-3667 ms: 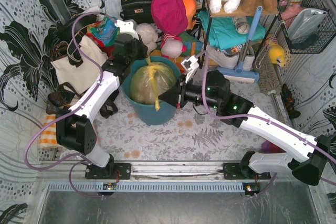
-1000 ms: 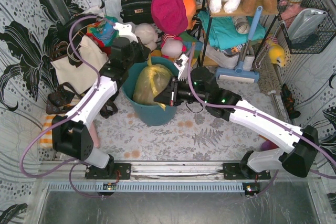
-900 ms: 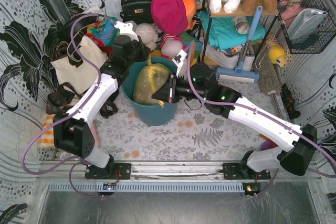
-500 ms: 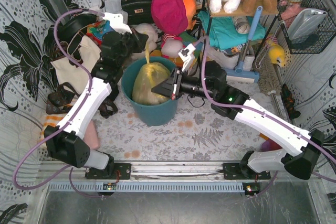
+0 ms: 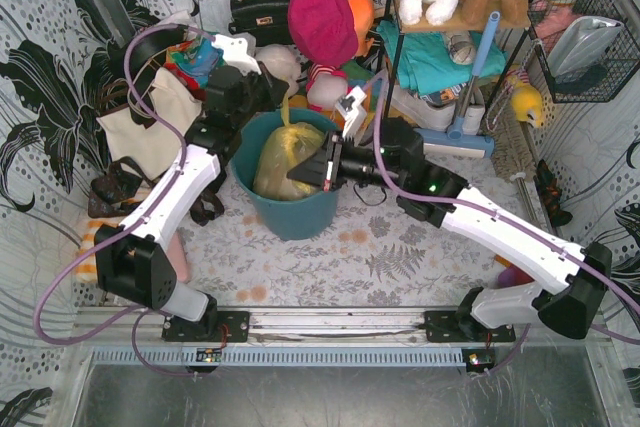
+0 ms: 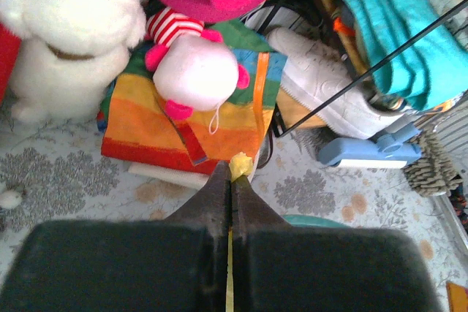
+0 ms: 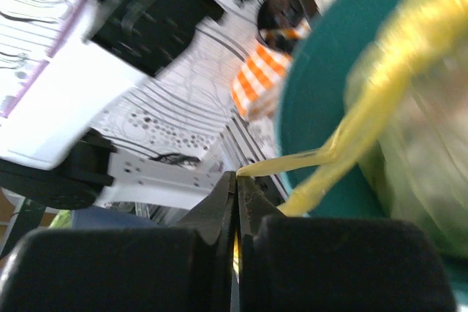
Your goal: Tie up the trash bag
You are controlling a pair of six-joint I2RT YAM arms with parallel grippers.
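Note:
The trash bag (image 5: 285,159) is translucent yellow-green and sits in the teal bin (image 5: 290,215). Two twisted yellow strands rise from its top. My left gripper (image 5: 276,97) is shut on the far strand behind the bin; in the left wrist view (image 6: 231,173) a yellow tip (image 6: 241,164) sticks out past the shut fingers. My right gripper (image 5: 300,175) is shut on the near strand over the bag's right side. In the right wrist view (image 7: 235,178) the strand (image 7: 351,144) runs from the fingertips up to the bag (image 7: 424,137).
A cream tote bag (image 5: 145,122) lies left of the bin. Plush toys, a pink hat (image 5: 322,17), a black handbag (image 5: 260,12) and a metal rack (image 5: 450,47) crowd the back. A rainbow cloth (image 6: 183,115) and a white shoe (image 6: 322,85) lie beyond the left gripper.
The left gripper has risen a little over the bin's far rim with its strand. The right gripper has moved slightly, still holding its strand over the bag.

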